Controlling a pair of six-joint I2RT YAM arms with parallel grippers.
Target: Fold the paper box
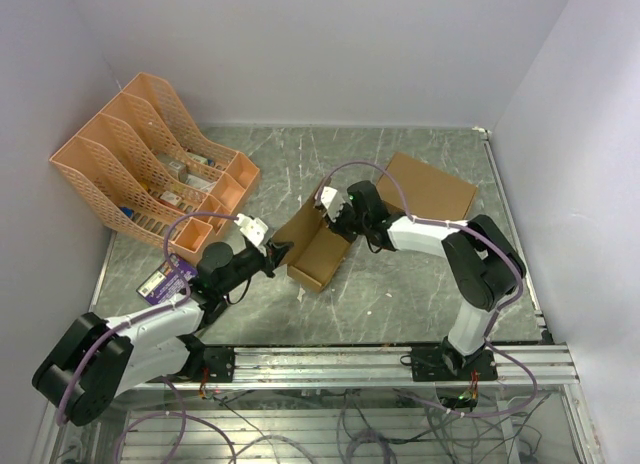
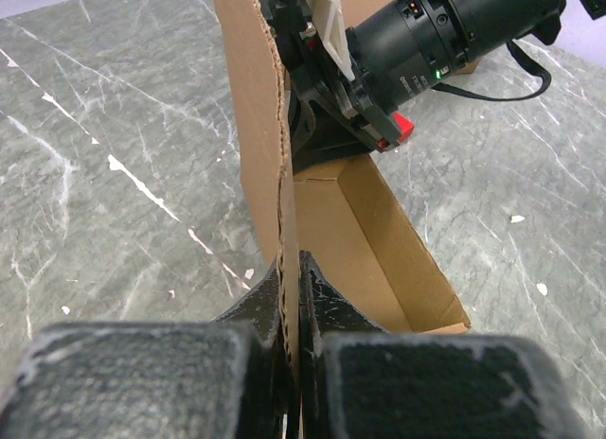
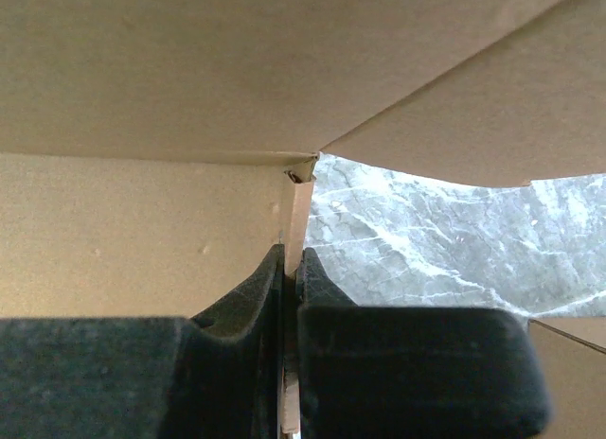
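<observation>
My left gripper (image 2: pixel 292 269) is pinched tight on the near edge of a tall upright panel of the paper box (image 2: pixel 379 240), a half-formed tray of thin plain brown cardboard. The sheet stands on edge between my two black pads, with no gap either side. My right gripper (image 3: pixel 292 269) is likewise clamped on a thin cardboard wall, just below a folded corner, at the far end of the same box. Seen from above, the box (image 1: pixel 318 246) sits mid-table between my two grippers, on the grey marbled table top (image 1: pixel 400 284). Its low walls are up on the near long side and at the ends, and the tall panel rises along the other long side.

I judge the step in hand to be setting up the sides, with both ends held. The next move probably calls for swinging the tall panel about its crease. One hand must hold firm while the other leads, without tearing the thin board or dragging the tray.

Well apart lie a flat brown cardboard sheet (image 1: pixel 430 184) at the back right and an orange perforated plastic file rack (image 1: pixel 150 154) at the back left.
</observation>
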